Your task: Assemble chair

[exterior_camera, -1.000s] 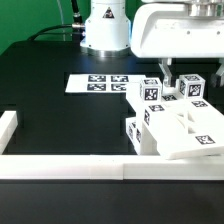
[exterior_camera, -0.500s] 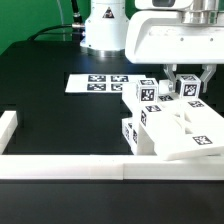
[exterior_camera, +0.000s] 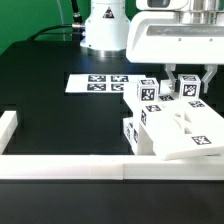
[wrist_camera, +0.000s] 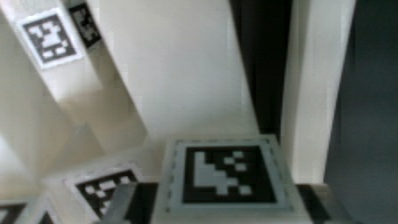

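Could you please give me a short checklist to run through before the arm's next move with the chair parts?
1. Tool is down at the small tagged block: ok.
2. Tool shut on the block: ok, the fingers sit against its two sides.
3. Block square between the fingers: cannot tell; the wrist view shows only its tagged face.
4. Neighbouring block apart from the fingers: ok, a gap shows in the exterior view.
5. Stacked parts rest against the front rail: ok.
6. Marker board lies apart from the tool: ok.
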